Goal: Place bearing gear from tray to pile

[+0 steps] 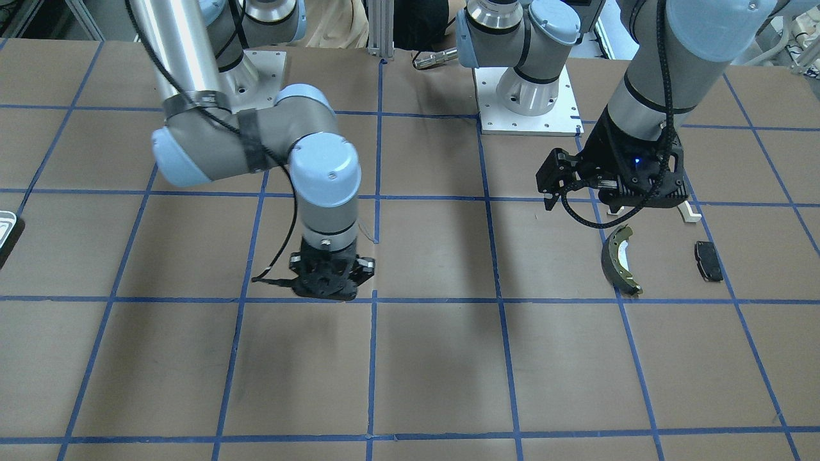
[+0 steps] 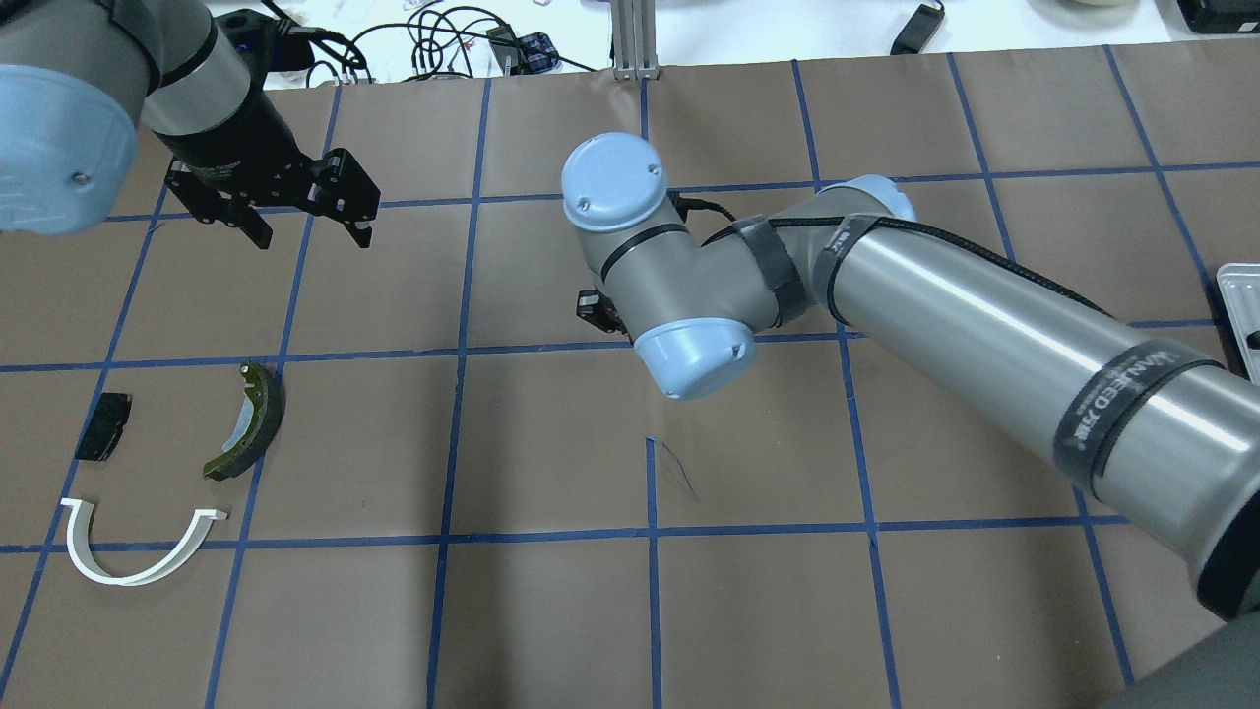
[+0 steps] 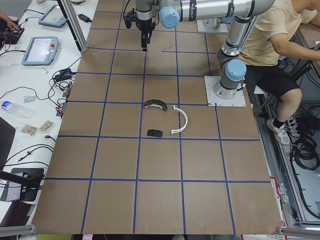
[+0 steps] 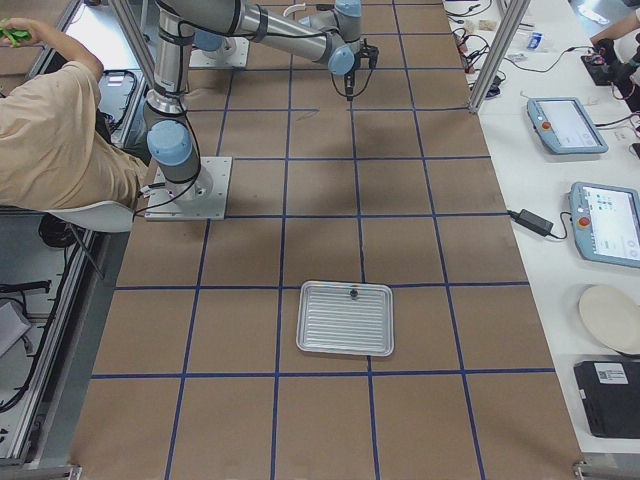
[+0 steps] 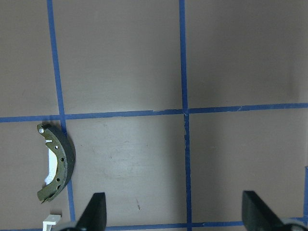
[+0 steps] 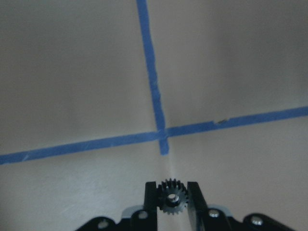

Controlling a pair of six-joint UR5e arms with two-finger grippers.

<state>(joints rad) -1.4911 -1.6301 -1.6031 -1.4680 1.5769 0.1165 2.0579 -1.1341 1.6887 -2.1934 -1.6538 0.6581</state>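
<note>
My brown counter (image 2: 551, 611) is gridded in blue tape. Close up, the right tool (image 6: 172, 187) is clenched on the gear (image 6: 172, 203) at mid-counter; overhead, its arm hides both. The left tool (image 5: 175, 214) gapes empty near the pile (image 2: 258, 414). The tray (image 2: 1242, 295) is cut off at the edge.

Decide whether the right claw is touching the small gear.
Touching. The right wrist view shows the gear clamped in the right claw, its teeth pressed against both fingers with no gap.
</note>
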